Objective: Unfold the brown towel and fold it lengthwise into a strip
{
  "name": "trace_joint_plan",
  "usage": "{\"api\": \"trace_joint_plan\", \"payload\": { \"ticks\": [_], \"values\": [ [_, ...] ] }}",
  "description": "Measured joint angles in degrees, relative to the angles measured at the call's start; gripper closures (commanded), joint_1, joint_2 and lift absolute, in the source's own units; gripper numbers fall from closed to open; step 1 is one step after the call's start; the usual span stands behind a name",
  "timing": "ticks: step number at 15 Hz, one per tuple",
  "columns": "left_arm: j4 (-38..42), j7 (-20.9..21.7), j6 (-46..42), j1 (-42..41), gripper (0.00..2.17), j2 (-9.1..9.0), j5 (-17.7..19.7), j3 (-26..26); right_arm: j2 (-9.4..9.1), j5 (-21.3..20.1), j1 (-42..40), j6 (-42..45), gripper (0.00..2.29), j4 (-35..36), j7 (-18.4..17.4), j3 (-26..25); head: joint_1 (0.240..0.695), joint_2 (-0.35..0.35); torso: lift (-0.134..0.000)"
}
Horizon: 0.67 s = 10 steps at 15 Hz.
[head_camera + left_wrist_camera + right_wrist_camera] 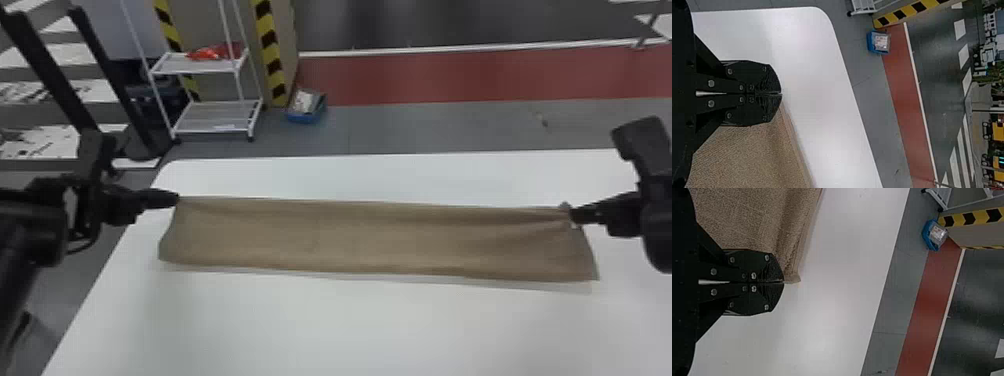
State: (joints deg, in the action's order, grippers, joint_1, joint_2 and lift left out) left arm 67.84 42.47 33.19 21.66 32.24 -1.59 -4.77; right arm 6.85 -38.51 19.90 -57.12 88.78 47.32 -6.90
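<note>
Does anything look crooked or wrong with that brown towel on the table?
Nothing seems damaged; the towel just has creases fanning out near its right end, where the right gripper pinches a corner.

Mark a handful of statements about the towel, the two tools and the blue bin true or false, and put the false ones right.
1. The left tool and the right tool are both shut on the towel. True.
2. The left tool grips the towel's near left corner. False: it grips the far left corner.
3. The towel's long side runs from left to right over the white table. True.
4. The towel is crumpled into a ball. False: it is stretched out as a long strip.
5. The blue bin stands on the floor beyond the table. True.
</note>
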Motion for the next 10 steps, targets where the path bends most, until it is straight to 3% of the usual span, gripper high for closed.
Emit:
{"api": "trace_joint_plan", "payload": {
  "ticks": [1, 2, 3, 10],
  "values": [
    [-0.2, -0.4, -0.6, 0.0, 1.11, -0.09, 0.1, 0.1, -0.06, -0.5, 0.0, 0.0, 0.33, -0.2, -0.2, 0.3, 0.695, 0.119, -0.125],
    [-0.2, -0.6, -1.7, -0.2, 0.21, -0.18, 0.3, 0.1, -0.11, -0.8, 0.0, 0.0, 0.05, -0.3, -0.5, 0.5, 0.695, 0.117, -0.125],
    [-0.2, -0.5, -2.8, -0.5, 0.0, -0.24, 0.6, 0.1, -0.15, -0.9, 0.0, -0.1, 0.0, -0.3, -0.9, 0.6, 0.695, 0.115, -0.125],
    [2.0, -1.1, -3.7, -2.9, 0.07, -0.25, 2.7, -2.3, -0.16, -0.9, -1.6, -0.8, 0.03, 1.3, -2.7, -0.3, 0.695, 0.104, -0.125]
  ]
}}
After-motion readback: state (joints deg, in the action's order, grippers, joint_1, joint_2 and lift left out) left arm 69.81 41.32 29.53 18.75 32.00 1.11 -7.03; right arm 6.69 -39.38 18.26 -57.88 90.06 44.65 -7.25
